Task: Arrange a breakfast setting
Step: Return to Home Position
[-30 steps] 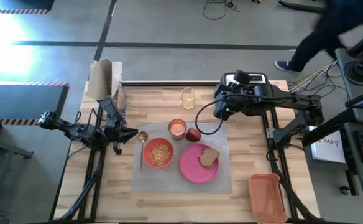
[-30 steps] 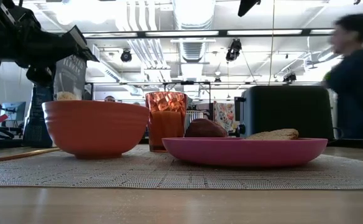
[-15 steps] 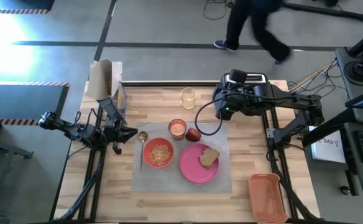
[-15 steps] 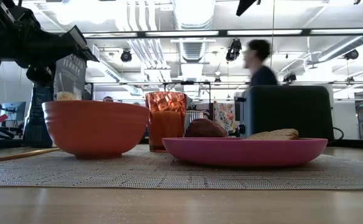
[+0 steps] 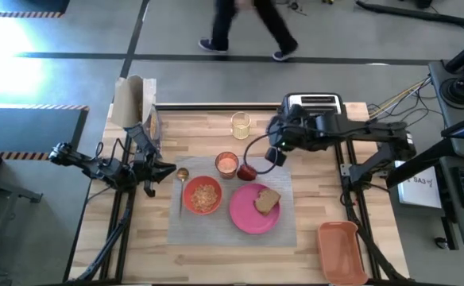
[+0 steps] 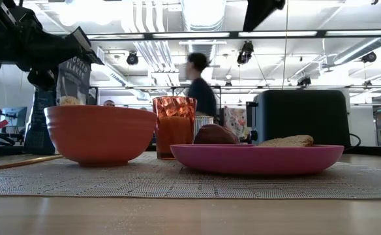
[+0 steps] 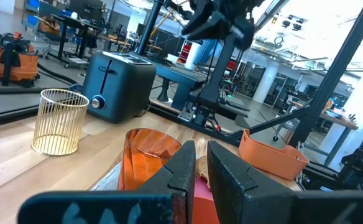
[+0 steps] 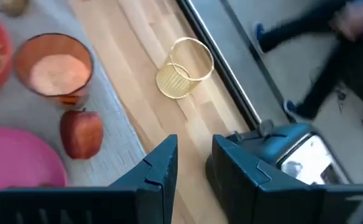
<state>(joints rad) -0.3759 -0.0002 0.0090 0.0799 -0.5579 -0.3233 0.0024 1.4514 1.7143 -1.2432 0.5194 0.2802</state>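
At the near right corner of the wooden table [image 5: 216, 258] lies the orange rectangular plastic bin [image 5: 342, 250], well apart from the setting. The grey woven placemat [image 5: 224, 230] lies in the middle of the table. On it, nearest, sits the round pink plate [image 5: 246, 214] with the brown toast slice [image 5: 267, 202] on its right part. Just to its left is the smaller orange-red bowl [image 6: 99, 134] with cereal inside. The spoon [image 5: 182, 174] lies at the placemat's left edge, beside the bowl. Behind the bowl stands the small faceted glass of orange-pink drink [image 6: 174, 127], and the red apple [image 5: 246, 171] lies just right of it.

The left gripper [image 5: 168, 168] hangs near the spoon, its fingers drawn close together on nothing. The right gripper [image 5: 275, 156] hangs beside the apple, parted and empty.

Farther back stand the yellow wire cup [image 5: 241, 125], the black-and-silver toaster [image 5: 315, 103] and a brown paper bag [image 5: 133, 102]. Beyond the table a person [image 5: 244, 24] is on the floor.
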